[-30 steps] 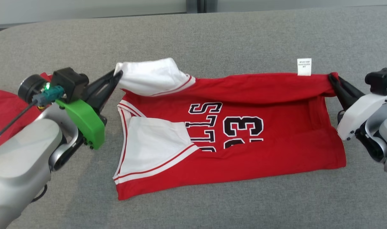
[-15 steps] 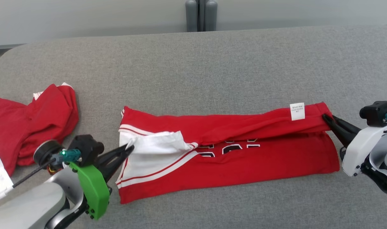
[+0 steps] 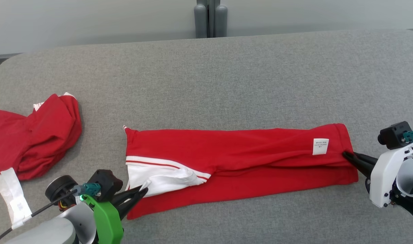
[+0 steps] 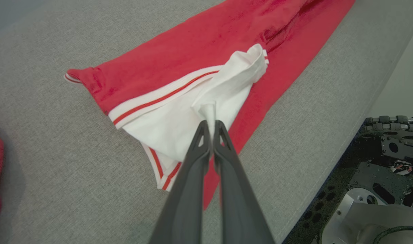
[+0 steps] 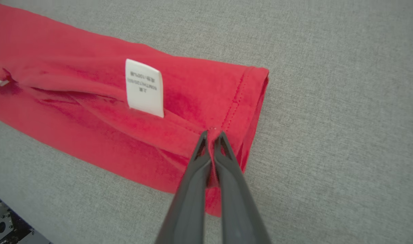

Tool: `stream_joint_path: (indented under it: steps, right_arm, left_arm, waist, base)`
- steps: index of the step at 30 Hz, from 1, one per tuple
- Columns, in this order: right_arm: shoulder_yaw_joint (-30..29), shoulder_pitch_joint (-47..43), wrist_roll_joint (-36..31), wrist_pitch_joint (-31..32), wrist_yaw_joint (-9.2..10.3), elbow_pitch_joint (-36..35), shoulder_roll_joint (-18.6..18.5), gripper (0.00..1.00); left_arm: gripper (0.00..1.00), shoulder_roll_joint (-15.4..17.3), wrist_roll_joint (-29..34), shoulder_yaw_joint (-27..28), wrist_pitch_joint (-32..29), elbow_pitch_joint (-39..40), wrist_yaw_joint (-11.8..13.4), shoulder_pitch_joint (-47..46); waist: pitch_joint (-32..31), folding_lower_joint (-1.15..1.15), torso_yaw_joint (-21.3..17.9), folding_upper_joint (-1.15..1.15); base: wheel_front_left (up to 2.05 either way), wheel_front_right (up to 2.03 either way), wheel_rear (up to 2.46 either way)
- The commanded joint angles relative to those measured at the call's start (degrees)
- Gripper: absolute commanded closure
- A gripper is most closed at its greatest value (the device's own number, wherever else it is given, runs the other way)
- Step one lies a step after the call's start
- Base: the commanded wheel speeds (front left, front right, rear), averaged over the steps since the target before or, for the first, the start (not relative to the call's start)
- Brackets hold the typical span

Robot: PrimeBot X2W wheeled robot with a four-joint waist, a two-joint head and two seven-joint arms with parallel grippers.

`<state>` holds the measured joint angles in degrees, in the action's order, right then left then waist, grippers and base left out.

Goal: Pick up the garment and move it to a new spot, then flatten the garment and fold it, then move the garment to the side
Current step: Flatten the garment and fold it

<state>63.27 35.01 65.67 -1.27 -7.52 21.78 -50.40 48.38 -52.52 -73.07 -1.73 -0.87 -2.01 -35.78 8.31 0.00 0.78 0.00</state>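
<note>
While the red jersey (image 3: pixel 240 159) lies as a long band across the near half of the grey counter (image 3: pixel 227 78), folded over lengthways, we have it by both ends. Our left pincer (image 4: pixel 210 124) is pressed together on a small tuft of the white side panel (image 4: pixel 179 125) at the armhole end. Our right pincer (image 5: pixel 211 135) is pinching the stitched hem (image 5: pixel 238 98) at the other end, near the white care label (image 5: pixel 144 87). We judge the cloth to be thin, light and quite limp: it sags and creases between our two holds, has no stiffness of its own, but will keep a fairly straight edge where it lies flat on the counter. The hem looks like the safer place to take it, since the doubled, sewn edge gives the tips something firm to bite. The white tuft on the left is a slighter hold on a single loose layer, and we think it could slip out or drag the panel askew, leaving that corner bunched as it is now. For the next fold we would favour the striped trim and the hem corners, catching all layers together. A second red garment (image 3: pixel 40 135) lies heaped at our far left, well apart from the jersey.
</note>
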Motion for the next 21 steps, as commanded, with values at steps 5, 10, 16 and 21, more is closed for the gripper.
stream_joint_path:
  steps: [5, 10, 16, 21]
  right_arm:
    - [1.16, -0.06, 1.32, 1.70, 0.06, -0.25, -0.84, 0.66]
    - [1.98, -0.35, 1.58, 2.21, 0.06, 0.01, -1.44, 0.00]
    - [2.74, -1.53, 4.27, 5.59, 0.06, 0.71, -3.12, 0.00]
    - [0.76, -0.66, 6.57, 5.56, 0.06, 2.07, -4.01, 0.00]
  left_arm:
    - [1.00, -0.64, 0.82, -0.05, -1.16, -2.06, 0.33, 1.66]
    - [0.00, -1.04, -1.11, -0.10, -3.66, -2.94, -0.84, 3.12]
    - [0.00, -1.39, -1.95, 0.01, -4.05, -3.13, 0.43, 3.78]
    - [0.00, -0.77, -1.90, 0.86, -3.02, -3.58, 1.87, 3.57]
  waist:
    - [-0.44, 0.00, -0.48, 0.00]
    - [-1.00, 0.00, -0.77, 0.00]
    - [-2.08, 0.00, -0.98, 0.00]
    - [-3.08, 0.00, -1.08, 0.00]
  base:
    - [0.00, 0.00, 0.00]
    - [0.00, 0.00, 0.00]
    - [0.00, 0.00, 0.00]
    - [0.00, 0.00, 0.00]
